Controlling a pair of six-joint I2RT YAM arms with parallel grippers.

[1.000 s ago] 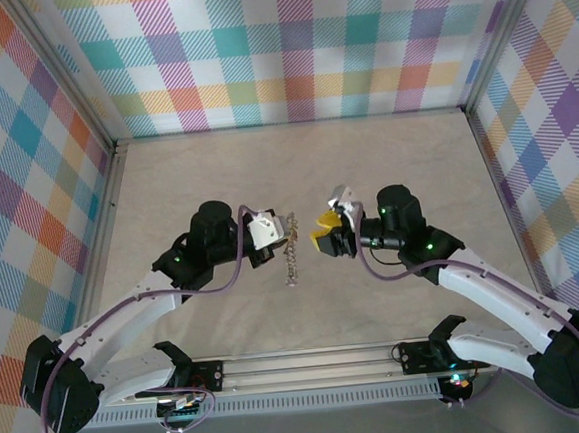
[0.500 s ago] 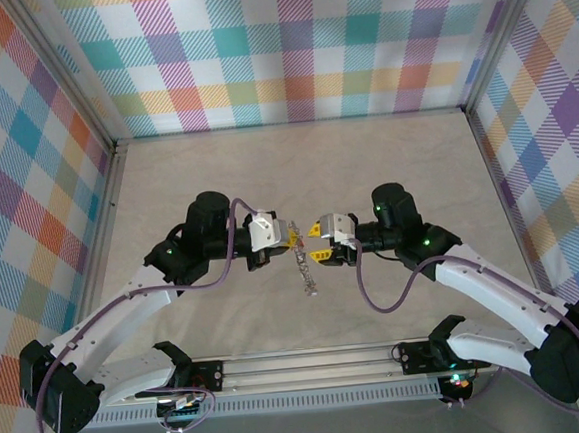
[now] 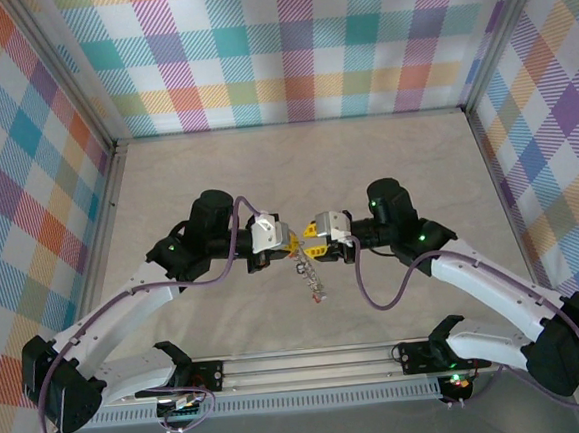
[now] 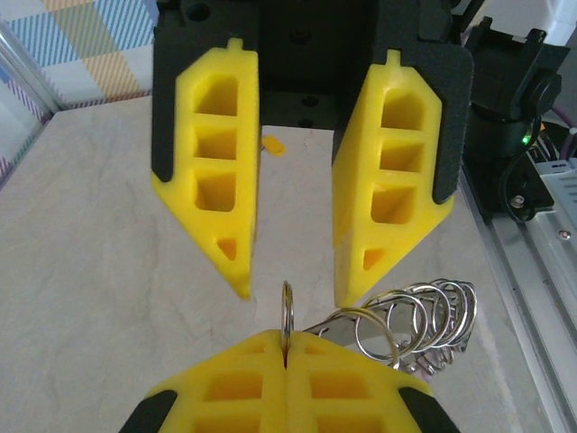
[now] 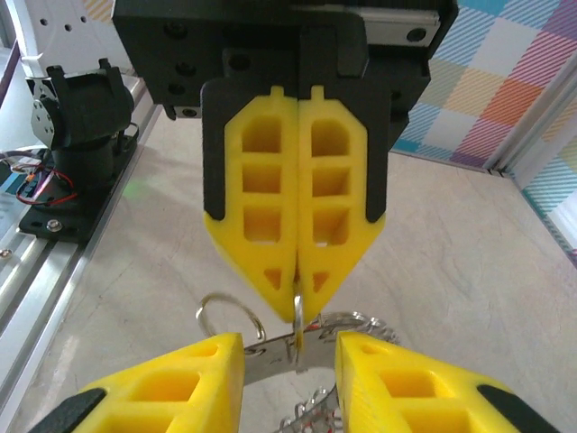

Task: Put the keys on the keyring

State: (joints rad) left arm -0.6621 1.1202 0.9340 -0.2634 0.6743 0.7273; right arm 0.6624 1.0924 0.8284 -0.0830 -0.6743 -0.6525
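Left tool is shown clamped fully shut on the keyring, which is held upright and edge-on above the counter. Its linked coils trail to one side and, in the top view, hang below both tools. Facing it nose to nose, the right tool is presented with jaws partly apart and astride the pinched ring, nothing being gripped as yet. A small red item at the chain's lower end is taken to be a key, though it is too small to confirm. The step in hand is judged to be a second grip on the ring. For this, the right tool should be closed squarely on the wire just beside the left tool's pinch, so that twisting and slipping are avoided
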